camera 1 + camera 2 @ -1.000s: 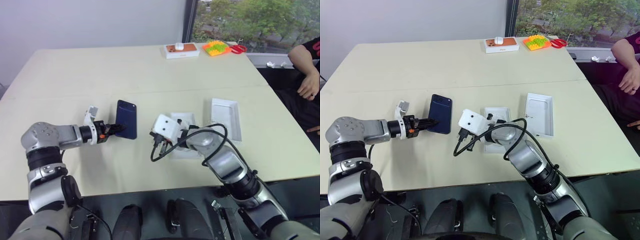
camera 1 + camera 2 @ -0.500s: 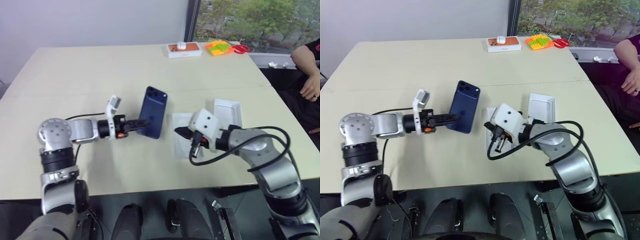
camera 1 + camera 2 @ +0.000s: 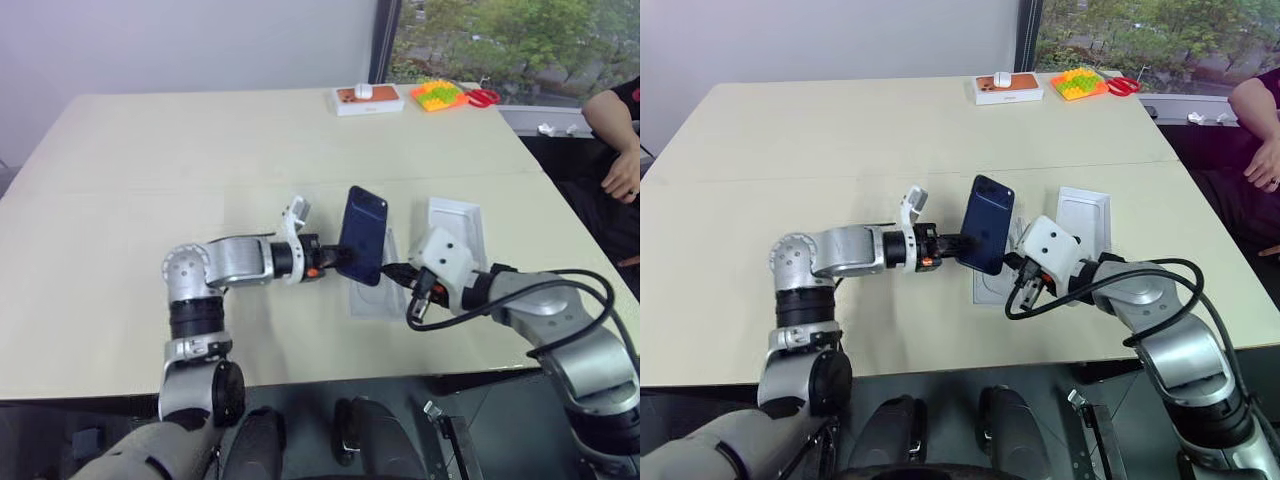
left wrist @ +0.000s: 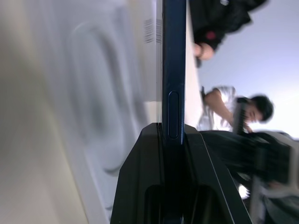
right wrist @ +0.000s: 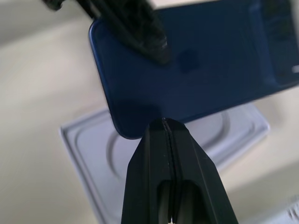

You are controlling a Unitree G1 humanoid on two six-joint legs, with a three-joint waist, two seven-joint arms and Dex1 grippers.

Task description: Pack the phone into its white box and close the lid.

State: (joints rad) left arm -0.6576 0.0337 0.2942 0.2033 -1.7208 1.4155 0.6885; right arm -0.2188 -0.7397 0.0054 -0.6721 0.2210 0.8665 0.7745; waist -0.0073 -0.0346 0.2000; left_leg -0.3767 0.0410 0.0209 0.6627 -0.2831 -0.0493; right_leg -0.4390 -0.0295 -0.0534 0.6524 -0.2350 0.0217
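1. The left gripper (image 3: 337, 264) is clamped on the left long edge of the phone (image 3: 362, 236), holding it tilted upright in the air above the white tray with the oval recess (image 3: 372, 297)

2. The right gripper (image 3: 392, 270), fingers pressed together and empty, points at the phone's lower corner

3. This looks like the carrying step; next, the phone probably needs laying flat into that tray

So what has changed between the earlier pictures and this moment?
The left tool, shut on the phone, has carried it from the table's left side toward the right and lifted it, so it now hangs tilted over the white insert tray. The right tool, shut and empty, drew back off the tray to its right. The tray and the one beside it stayed put.
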